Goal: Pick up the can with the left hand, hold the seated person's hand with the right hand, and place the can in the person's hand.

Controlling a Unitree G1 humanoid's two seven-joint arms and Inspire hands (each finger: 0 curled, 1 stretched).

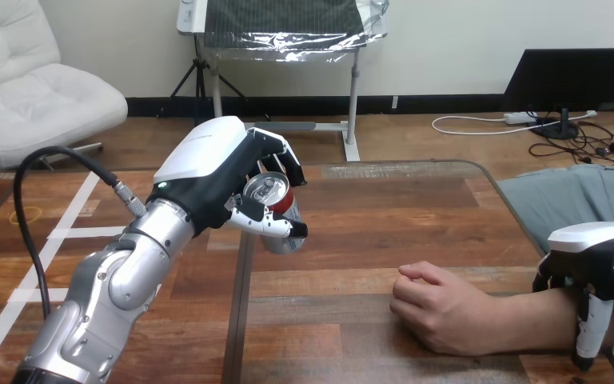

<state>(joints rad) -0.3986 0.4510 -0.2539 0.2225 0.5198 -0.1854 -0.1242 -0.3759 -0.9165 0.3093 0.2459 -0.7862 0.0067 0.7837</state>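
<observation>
My left hand [208, 172] is raised above the table's left part, its fingers and thumb curled round a red can [276, 204] with a silver top, held tilted. The person's hand [436, 308] rests on the table at the lower right as a loose fist, knuckles toward the can. My right hand [588, 264] lies over the person's forearm near the right edge, with a thumb and fingers [588, 332] hanging down across it, still open around the arm. About a hand's width of table separates the can from the person's fist.
The wooden table [384, 240] spreads across the middle, with its far edge rounded at the right corner. The person's lap sits at the right side beyond the table edge.
</observation>
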